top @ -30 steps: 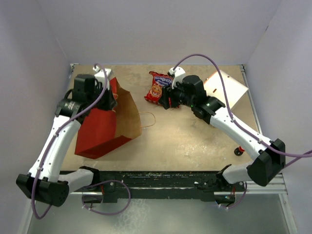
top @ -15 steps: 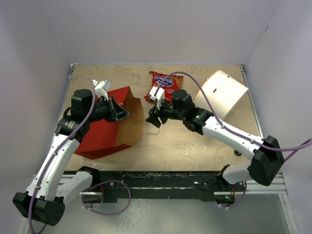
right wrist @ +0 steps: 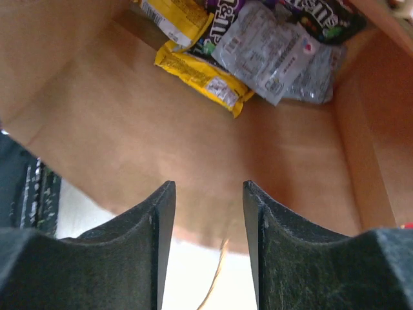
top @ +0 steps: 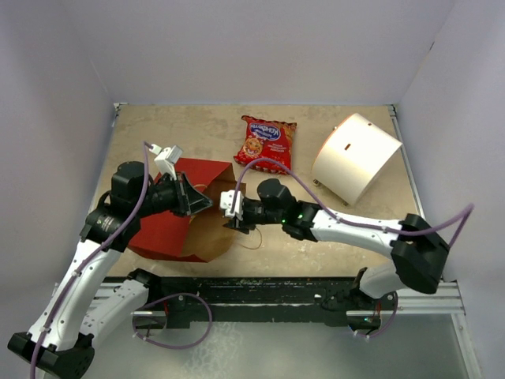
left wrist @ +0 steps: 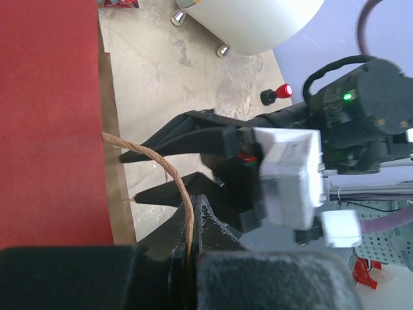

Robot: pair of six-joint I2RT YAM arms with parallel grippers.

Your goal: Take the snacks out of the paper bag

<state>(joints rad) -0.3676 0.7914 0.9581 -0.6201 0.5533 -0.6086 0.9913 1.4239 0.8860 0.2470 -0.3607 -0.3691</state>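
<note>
The red paper bag [top: 162, 225] lies on its side with its brown mouth [top: 211, 229] facing right. My left gripper [top: 203, 204] is shut on its thin brown handle [left wrist: 179, 187] and holds the mouth open. My right gripper [top: 230, 214] is open and empty, its jaws just at the bag's mouth. In the right wrist view the gripper [right wrist: 208, 194] looks into the bag. At the far end lie a yellow packet [right wrist: 200, 76], a purple-and-yellow candy packet [right wrist: 219, 29] and two silver foil packs [right wrist: 268, 51]. The red cookie bag [top: 266, 142] lies on the table behind.
A large white cylinder [top: 357, 160] lies at the back right. A small red-capped black object [left wrist: 276, 94] sits on the table near it in the left wrist view. The bag's second handle loop [top: 251, 241] lies on the table under my right gripper.
My right gripper left the cookie bag at the back and moved forward-left to the bag's mouth. My left gripper swung nearer and right with the handle, and the bag shifted with it.
</note>
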